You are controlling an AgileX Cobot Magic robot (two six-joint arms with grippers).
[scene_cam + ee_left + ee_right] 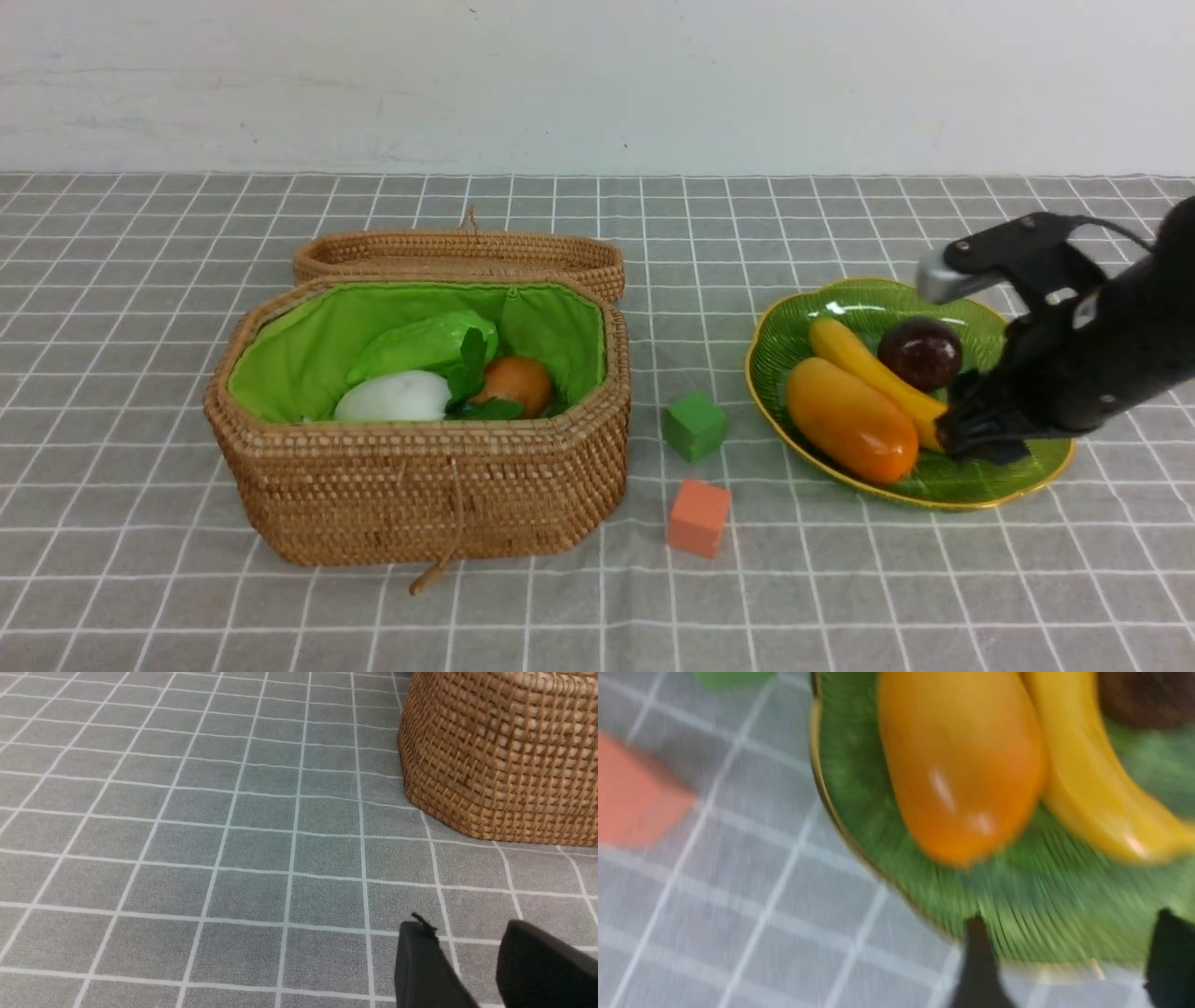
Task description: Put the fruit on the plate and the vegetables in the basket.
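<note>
The plate (868,299) stands on the right and holds the fruit: a mango-like oval (850,420), a banana (864,364) and a maroon ball (920,353). My right gripper (976,439) hovers over the plate's near right part, by the banana's end, open and empty. Its wrist view is blurred and shows the oval (962,765), the banana (1092,779) and the plate (859,788) beyond the gripper (1071,919). The basket (420,495) holds the vegetables: a green gourd (420,345), a white radish (392,397) and a potato (518,381). My left gripper (467,926) is open over bare cloth near the basket (504,756).
A green cube (695,426) and an orange cube (698,517) sit on the checked cloth between basket and plate. The basket's lid (467,252) lies open behind it. A loop cord (439,560) hangs from the basket's front onto the cloth.
</note>
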